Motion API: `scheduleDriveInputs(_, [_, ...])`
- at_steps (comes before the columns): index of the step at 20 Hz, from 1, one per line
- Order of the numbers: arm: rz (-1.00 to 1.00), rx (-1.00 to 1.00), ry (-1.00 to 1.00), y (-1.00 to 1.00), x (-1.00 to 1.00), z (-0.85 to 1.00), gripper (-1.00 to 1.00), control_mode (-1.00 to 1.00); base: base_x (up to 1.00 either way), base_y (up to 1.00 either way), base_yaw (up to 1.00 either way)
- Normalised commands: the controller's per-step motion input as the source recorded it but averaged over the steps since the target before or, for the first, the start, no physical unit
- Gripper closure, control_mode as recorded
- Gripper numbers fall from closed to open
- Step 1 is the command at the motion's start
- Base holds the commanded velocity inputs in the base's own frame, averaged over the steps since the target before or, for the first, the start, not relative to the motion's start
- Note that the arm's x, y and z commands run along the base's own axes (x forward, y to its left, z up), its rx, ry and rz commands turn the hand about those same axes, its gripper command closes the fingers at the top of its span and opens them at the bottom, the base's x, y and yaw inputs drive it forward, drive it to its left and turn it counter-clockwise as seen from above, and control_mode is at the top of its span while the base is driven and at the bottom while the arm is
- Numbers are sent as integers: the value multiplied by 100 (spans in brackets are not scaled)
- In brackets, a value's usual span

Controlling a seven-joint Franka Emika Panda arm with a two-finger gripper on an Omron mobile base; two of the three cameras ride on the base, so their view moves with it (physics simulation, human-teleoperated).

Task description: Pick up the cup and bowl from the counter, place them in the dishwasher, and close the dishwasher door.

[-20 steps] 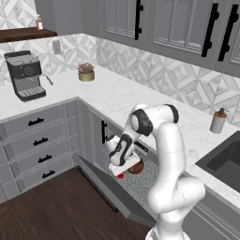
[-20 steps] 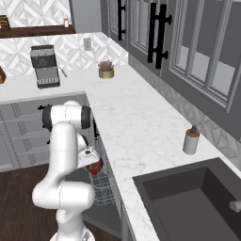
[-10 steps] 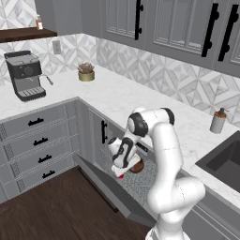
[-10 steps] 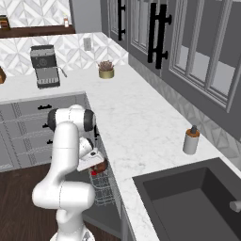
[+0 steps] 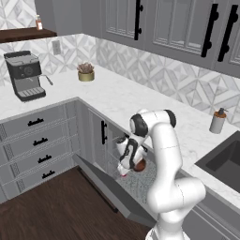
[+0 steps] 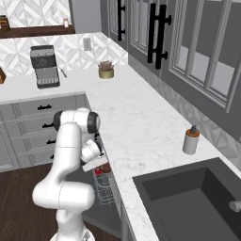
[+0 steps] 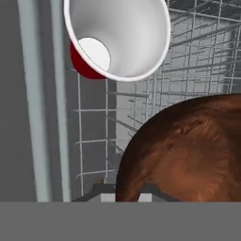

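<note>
Your gripper (image 5: 127, 165) sits low over the dishwasher (image 5: 140, 180) rack; its fingertips show at the bottom edge of the hand view, a little apart. Bowl (image 7: 188, 150): dark brown, wood-grained, partly cropped, close under the hand. Cup (image 7: 117, 37): red, whitish inside, standing in the rack just beyond. Dishwasher door (image 5: 110, 190): down, open.
</note>
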Motion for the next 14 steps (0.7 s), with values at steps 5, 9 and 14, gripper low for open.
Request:
scheduleDriveInputs(5, [8,11,0,84,-24,-79,-100,-100,0,0,0])
scheduleDriveInputs(9, [0,0,0,50,-8,-1,-100,-100,0,0,0])
scheduleDriveInputs(14, [0,-5,0,28,-12,45,-100,-100,0,0,0])
